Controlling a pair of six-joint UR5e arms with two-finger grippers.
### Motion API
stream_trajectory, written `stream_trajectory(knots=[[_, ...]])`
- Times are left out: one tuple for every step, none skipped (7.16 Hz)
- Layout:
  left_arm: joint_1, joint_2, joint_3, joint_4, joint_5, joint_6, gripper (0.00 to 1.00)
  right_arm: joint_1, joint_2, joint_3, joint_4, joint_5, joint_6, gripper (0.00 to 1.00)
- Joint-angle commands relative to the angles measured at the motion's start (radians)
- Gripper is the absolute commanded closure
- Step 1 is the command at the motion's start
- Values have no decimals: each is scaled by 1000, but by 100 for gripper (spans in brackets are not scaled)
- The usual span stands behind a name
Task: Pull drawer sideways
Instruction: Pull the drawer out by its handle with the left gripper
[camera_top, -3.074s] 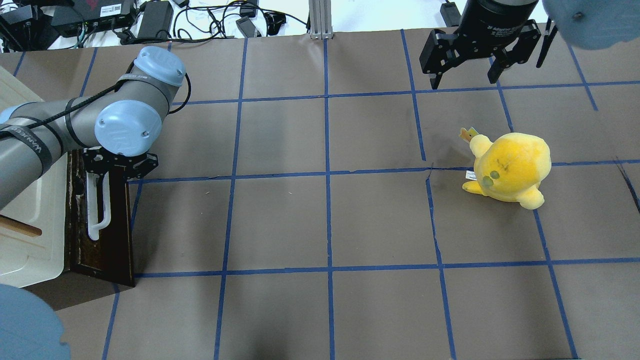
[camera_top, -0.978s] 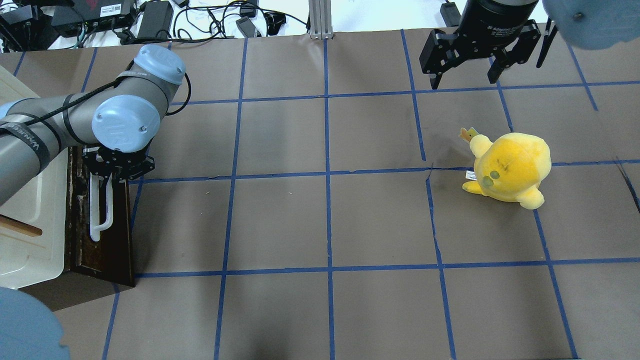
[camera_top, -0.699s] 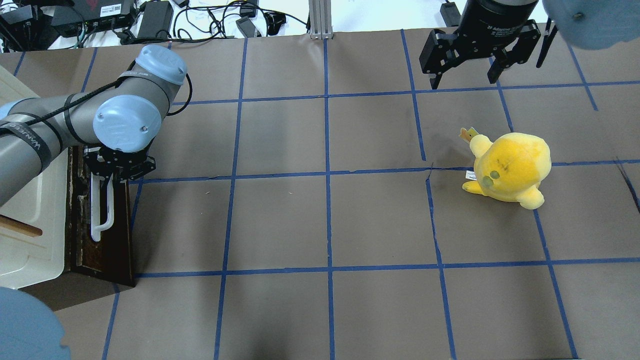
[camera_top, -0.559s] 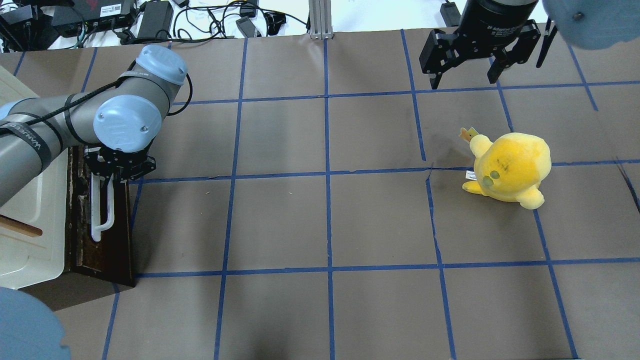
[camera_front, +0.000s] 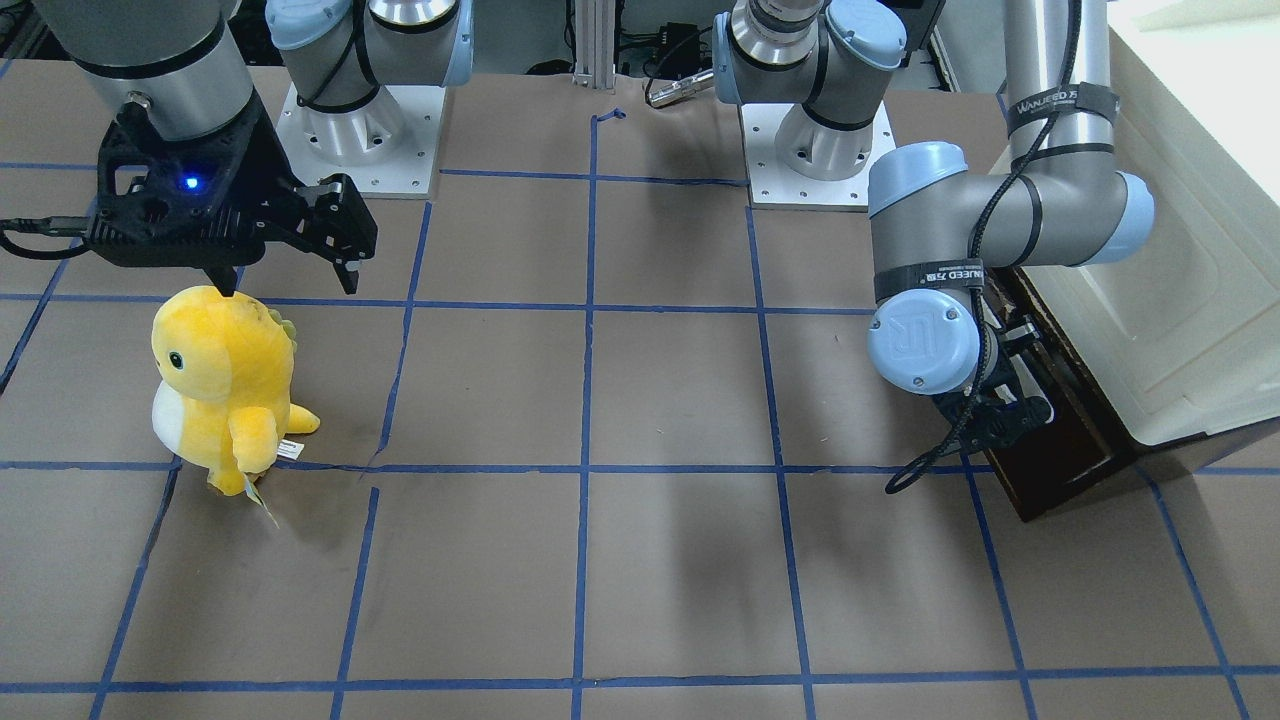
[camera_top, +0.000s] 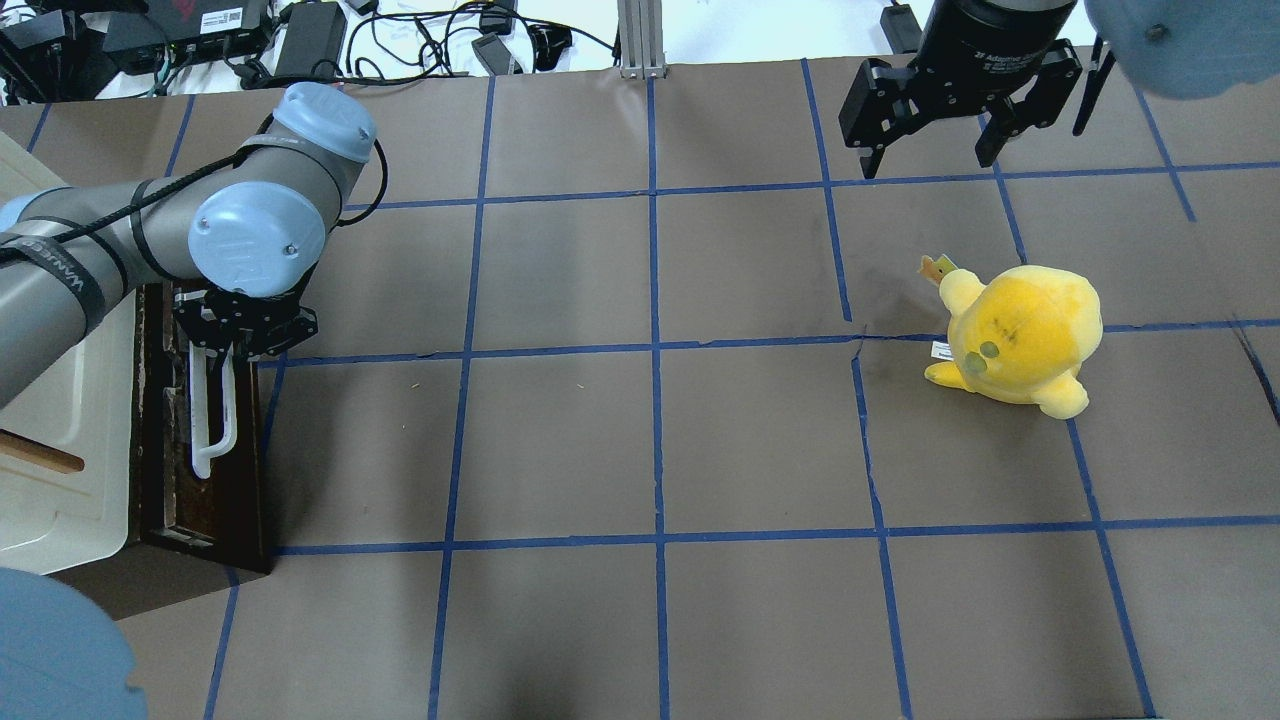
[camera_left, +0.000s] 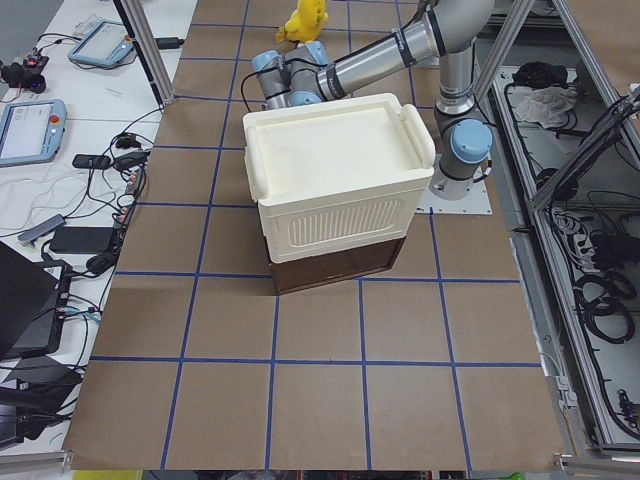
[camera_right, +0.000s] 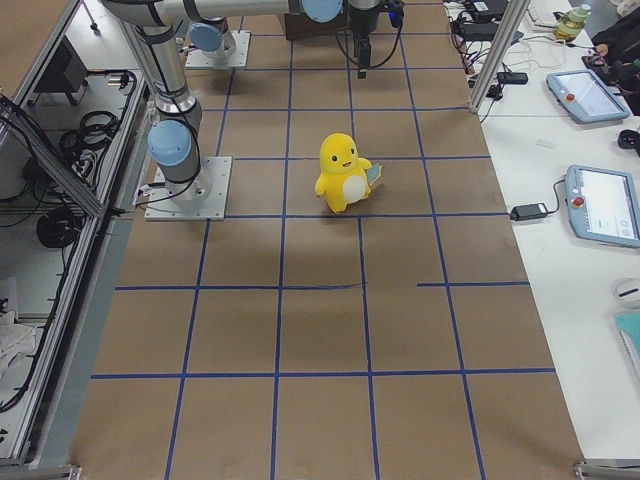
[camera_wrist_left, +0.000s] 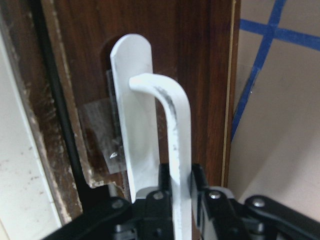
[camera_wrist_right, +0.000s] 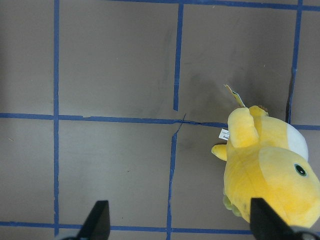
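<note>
The drawer (camera_top: 235, 500) has a dark brown wooden front and lies at the table's left edge, under a cream-white cabinet (camera_top: 60, 470). Its long white bar handle (camera_top: 228, 415) runs along the front. My left gripper (camera_top: 232, 345) is shut on the far end of that handle. The left wrist view shows the bar (camera_wrist_left: 175, 130) clamped between the black fingers (camera_wrist_left: 200, 190). In the front view the gripper (camera_front: 1000, 420) sits against the drawer front (camera_front: 1065, 450). My right gripper (camera_top: 930, 165) is open and empty, hanging above the table at the far right.
A yellow plush toy (camera_top: 1020, 335) stands on the right half of the table, just nearer than my right gripper; it also shows in the right wrist view (camera_wrist_right: 270, 170). The cream cabinet (camera_front: 1190, 250) has a thin wooden handle (camera_top: 40, 455). Cables and power bricks lie beyond the far edge.
My left wrist and the white handle it holds have shifted slightly to the right. The right arm and the plush have not moved.
</note>
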Motion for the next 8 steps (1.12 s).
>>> stream_trajectory(knots=[[-3, -2, 2, -5, -2, -11, 100, 0, 0, 0, 0, 0, 0, 0], [-32, -3, 2, -5, -2, -19, 100, 0, 0, 0, 0, 1, 0, 0], [-45, -6, 8, -6, -2, -45, 100, 0, 0, 0, 0, 1, 0, 0], [-48, -6, 20, -23, -6, -45, 100, 0, 0, 0, 0, 1, 0, 0], [-48, -8, 32, -35, -28, -45, 100, 0, 0, 0, 0, 0, 0, 0], [-50, -8, 39, -41, -29, -46, 100, 0, 0, 0, 0, 1, -2, 0], [-57, -8, 40, -41, -31, -46, 100, 0, 0, 0, 0, 1, 0, 0], [-74, -11, 45, -41, -31, -56, 100, 0, 0, 0, 0, 1, 0, 0]])
